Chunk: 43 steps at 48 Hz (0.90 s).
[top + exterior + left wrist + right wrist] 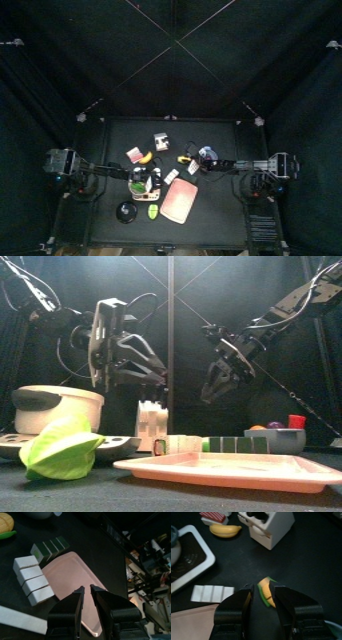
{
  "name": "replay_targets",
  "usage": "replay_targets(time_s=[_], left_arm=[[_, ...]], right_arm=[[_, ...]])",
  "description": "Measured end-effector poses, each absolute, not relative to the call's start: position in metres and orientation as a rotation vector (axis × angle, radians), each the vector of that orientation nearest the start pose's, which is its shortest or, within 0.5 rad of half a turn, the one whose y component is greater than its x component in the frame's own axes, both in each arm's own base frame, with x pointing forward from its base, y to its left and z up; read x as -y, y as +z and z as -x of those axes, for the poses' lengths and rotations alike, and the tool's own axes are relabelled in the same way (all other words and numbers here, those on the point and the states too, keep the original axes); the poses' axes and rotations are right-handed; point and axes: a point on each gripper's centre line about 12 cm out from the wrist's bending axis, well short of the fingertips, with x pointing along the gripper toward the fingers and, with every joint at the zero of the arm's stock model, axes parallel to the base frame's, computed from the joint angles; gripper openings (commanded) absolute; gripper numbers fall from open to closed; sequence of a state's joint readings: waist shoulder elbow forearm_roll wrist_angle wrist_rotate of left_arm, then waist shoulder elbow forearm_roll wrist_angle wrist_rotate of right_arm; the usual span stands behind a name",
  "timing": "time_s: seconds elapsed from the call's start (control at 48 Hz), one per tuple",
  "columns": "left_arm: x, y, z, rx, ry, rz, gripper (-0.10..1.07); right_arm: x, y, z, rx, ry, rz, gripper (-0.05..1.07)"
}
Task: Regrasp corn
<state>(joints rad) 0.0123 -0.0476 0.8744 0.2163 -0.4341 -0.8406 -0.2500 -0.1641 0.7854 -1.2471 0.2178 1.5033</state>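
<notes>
surface: black table | on it: pink tray; white blocks; green blocks; banana

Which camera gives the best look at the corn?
The right wrist view: the corn, yellow with green husk, lies below the right hand's jaws. I can't pick it out in the front view.

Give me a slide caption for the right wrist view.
Right gripper is open above the corn on the black table.
</notes>
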Motion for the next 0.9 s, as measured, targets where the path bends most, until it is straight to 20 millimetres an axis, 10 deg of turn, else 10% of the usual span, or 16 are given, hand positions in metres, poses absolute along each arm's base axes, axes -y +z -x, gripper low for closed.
replay_targets(time_s=[0.896], left_arm=[[0.005,0.161,-0.331,-0.462,0.08,0.64,0.63]], right_arm=[[0.142,0.15,-0.297,-1.055,-0.429,0.128,0.89]])
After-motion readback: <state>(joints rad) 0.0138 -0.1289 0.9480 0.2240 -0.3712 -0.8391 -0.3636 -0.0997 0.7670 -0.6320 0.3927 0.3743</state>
